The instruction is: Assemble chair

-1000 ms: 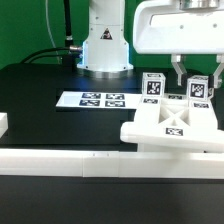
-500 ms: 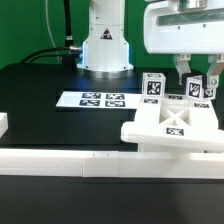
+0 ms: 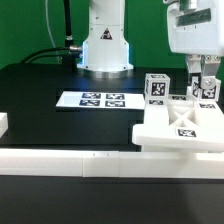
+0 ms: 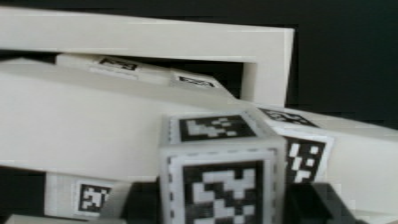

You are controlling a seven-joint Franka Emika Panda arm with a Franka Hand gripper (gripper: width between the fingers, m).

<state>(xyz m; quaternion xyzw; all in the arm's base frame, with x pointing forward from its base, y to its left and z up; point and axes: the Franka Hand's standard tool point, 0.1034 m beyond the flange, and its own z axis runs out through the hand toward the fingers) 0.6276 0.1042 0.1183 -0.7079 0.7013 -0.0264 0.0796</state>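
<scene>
The arm's white wrist housing hangs high at about one o'clock in the exterior view, and the gripper [image 3: 206, 84] points straight down from it. Its two dark fingers [image 3: 197, 80] straddle the cube-ended leg [image 3: 209, 89] standing at the far right of the chair assembly; they sit close on either side of the tagged cube, jaws partly closed, and appear to clamp it, though the contact itself is too small to be sure of.

A second cube-ended leg [image 3: 156, 87] stands upright just beside it, toward nine o'clock from the gripper, apart from the fingers. Both legs rise behind a flat seat slab [image 3: 180, 130] with a tag on top, which rests against the long white border rail [image 3: 70, 162] along the near edge of the black table [image 3: 40, 95].

The marker board [image 3: 97, 100] lies flat at about ten o'clock from the seat, its right end close to it, in front of the robot base [image 3: 105, 45].

In the wrist view a tagged cube [image 4: 228, 165] fills the foreground, with a cut-out frame [image 4: 151, 65] beyond it.
</scene>
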